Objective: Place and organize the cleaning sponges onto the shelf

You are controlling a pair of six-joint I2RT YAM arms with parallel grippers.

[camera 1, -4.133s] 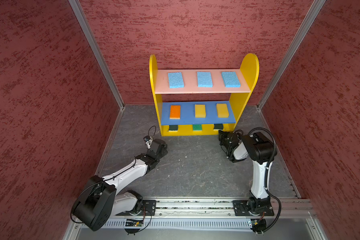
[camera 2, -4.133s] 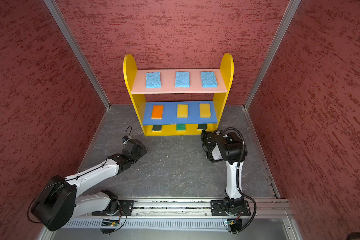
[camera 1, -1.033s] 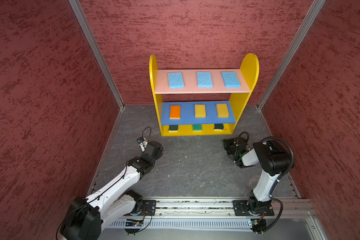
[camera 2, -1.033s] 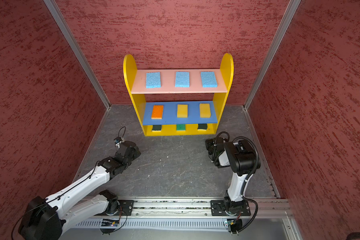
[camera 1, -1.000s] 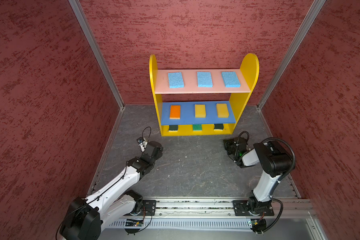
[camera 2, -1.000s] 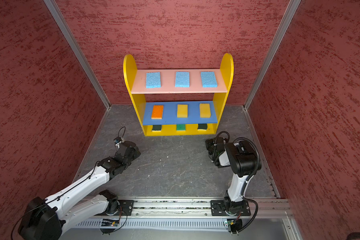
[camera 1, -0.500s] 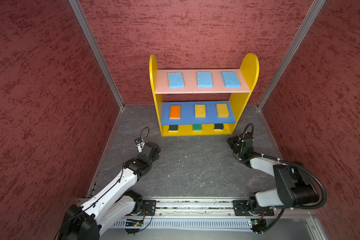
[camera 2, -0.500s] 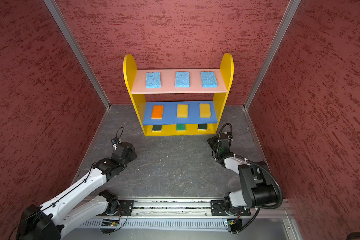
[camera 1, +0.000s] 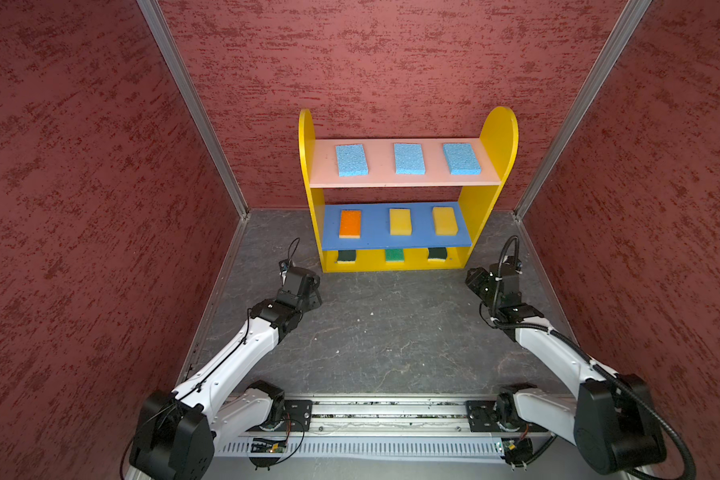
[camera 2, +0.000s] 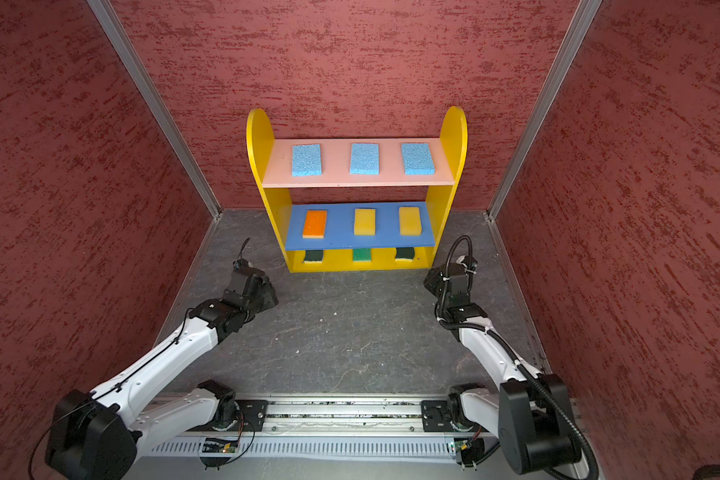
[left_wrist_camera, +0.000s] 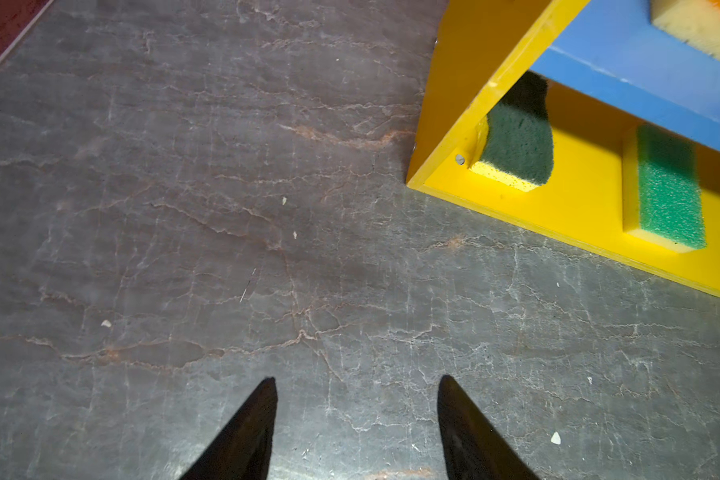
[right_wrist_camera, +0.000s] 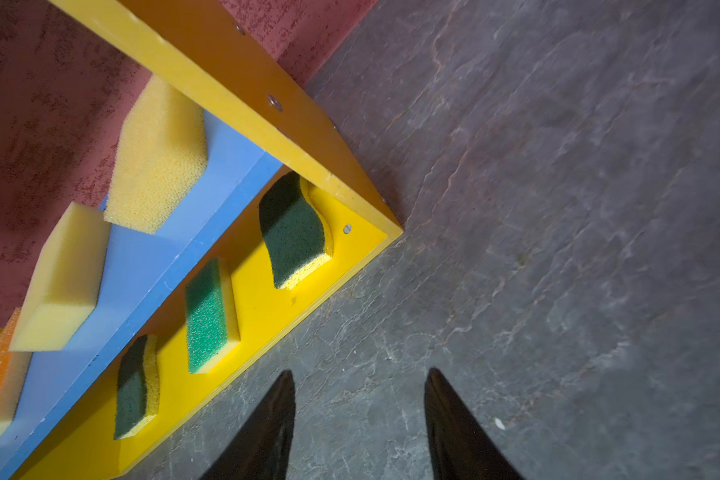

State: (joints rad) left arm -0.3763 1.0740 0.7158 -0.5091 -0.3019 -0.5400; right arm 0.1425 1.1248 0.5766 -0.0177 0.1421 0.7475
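Nearest, the left claw (left_wrist_camera: 356,379) and right claw (right_wrist_camera: 358,372) hang over the grey table (camera 1: 391,332), both spread apart and empty. Just beyond, the shelf (camera 1: 499,137) holds the sponges. Two dark green sponges (right_wrist_camera: 294,232) flank a bright green sponge (right_wrist_camera: 206,316) on the bottom, apparently flat. An orange sponge (camera 1: 350,223) and two yellow sponges (camera 1: 400,221) sit mid-level, and three blue sponges (camera 1: 409,158) on top.

the blue board (camera 1: 375,235) hides most of the three bottom sponges (camera 1: 394,255).

Right jaws newly apart, back from shelf (camera 1: 500,137)
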